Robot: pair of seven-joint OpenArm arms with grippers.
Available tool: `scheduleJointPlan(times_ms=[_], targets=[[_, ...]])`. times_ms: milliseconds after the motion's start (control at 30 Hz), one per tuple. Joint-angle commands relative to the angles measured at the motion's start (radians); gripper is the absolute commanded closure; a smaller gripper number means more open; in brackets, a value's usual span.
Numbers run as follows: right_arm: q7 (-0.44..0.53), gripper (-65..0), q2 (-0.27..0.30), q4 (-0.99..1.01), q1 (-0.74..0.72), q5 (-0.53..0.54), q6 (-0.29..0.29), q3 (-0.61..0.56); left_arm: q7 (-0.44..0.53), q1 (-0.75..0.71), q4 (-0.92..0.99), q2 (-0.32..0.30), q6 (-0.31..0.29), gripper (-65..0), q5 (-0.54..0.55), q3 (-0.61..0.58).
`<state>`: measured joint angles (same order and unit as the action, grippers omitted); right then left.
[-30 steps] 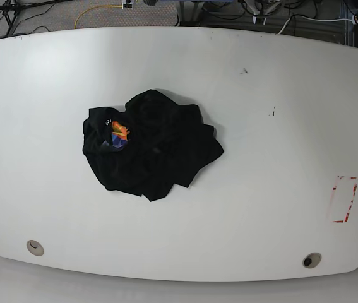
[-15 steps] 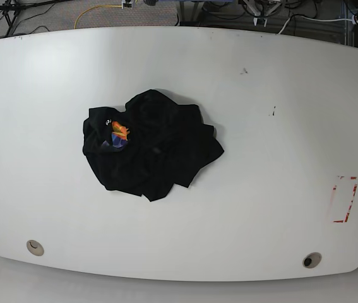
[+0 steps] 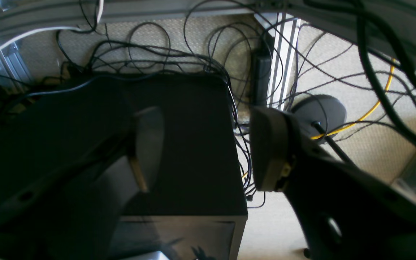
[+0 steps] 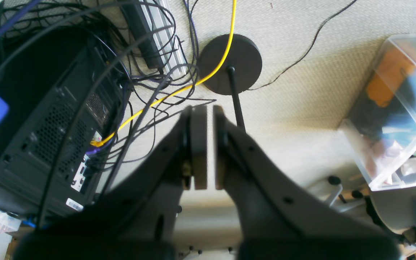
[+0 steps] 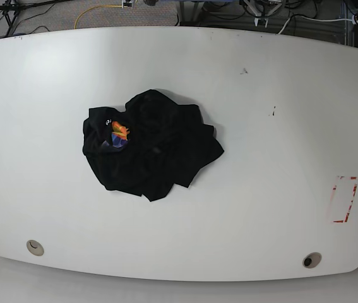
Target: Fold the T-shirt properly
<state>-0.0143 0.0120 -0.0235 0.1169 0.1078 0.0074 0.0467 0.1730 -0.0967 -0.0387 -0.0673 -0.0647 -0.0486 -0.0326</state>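
The black T-shirt [image 5: 150, 144] lies crumpled in a heap left of the middle of the white table [image 5: 261, 158], its small orange and blue print [image 5: 120, 134] showing near its left side. Neither arm appears in the base view. In the left wrist view my left gripper [image 3: 208, 148] is open, with a wide empty gap between its fingers, hanging over a dark computer case and cables on the floor. In the right wrist view my right gripper [image 4: 206, 144] is shut with nothing between its pads, above carpet and cables.
A red-outlined rectangle [image 5: 344, 199] is marked near the table's right edge. Two round holes [image 5: 35, 247] [image 5: 311, 259] sit along the front edge. Off the table lie a computer case [image 3: 179, 144], a round stand base [image 4: 229, 64], cables and a clear plastic bin [image 4: 399, 108].
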Motion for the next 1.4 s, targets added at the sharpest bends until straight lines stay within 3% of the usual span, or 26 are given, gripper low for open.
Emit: scheduleJointPlan(times_ms=[0,1367], targets=[[0.002,-2.0,-0.002,-0.002,0.016,-0.002,-0.009,-0.001,0.007,-0.01,0.005,-0.007,-0.004,-35.1,-0.005,-0.001],[-0.004,-2.0,0.0,-0.005,0.031,-0.002,-0.01,-0.002,0.01,-0.017,-0.003,-0.01,-0.007,-35.3,-0.008,0.0]])
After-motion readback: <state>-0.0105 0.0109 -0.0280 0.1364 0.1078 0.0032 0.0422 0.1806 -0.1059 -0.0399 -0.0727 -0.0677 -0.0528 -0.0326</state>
